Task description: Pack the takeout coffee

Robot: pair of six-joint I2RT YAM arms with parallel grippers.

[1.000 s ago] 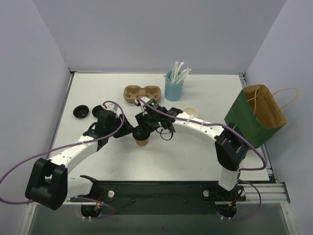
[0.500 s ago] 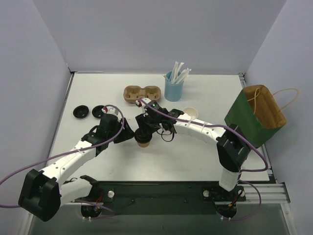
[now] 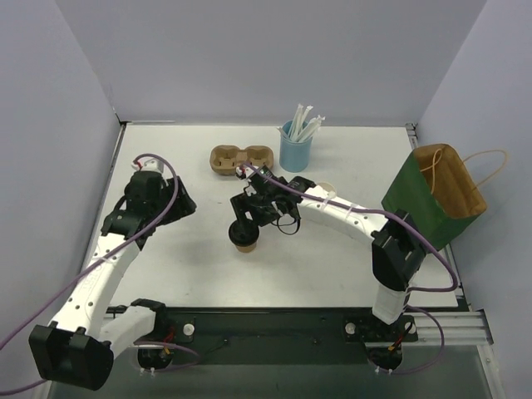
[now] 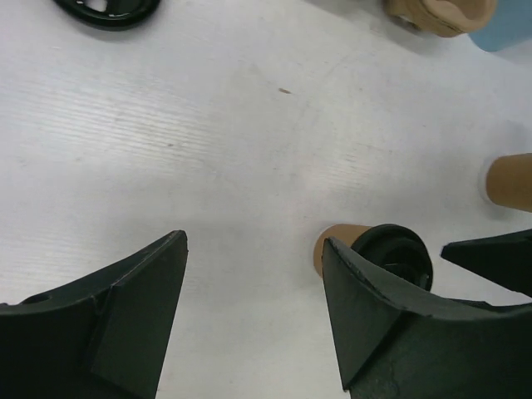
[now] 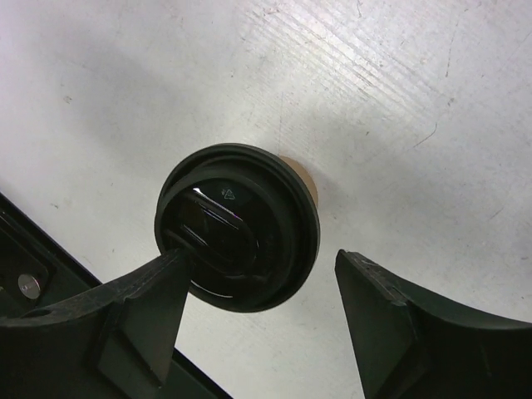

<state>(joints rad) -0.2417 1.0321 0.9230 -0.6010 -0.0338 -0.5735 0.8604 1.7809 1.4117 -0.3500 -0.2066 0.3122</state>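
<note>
The takeout coffee [image 3: 326,188], a small open tan cup with a white rim, stands behind my right arm; it also shows at the right edge of the left wrist view [image 4: 509,181]. A second tan cup [image 3: 243,238] with a black lid [image 5: 237,237] on it stands at mid-table. My right gripper [image 3: 251,218] hovers over it, open; one finger [image 5: 158,291] overlaps the lid's edge and the other stands clear. My left gripper [image 3: 177,204] is open and empty, well left of the lidded cup [image 4: 332,245].
The brown two-hole carrier [image 3: 241,160] and the light-blue cup of straws [image 3: 295,150] stand at the back. A green paper bag [image 3: 432,199] stands at the right edge. A loose black lid [image 4: 108,8] lies at the left.
My left gripper has drawn back from the lidded cup, up and to the left. My right gripper stays over the lidded cup.
</note>
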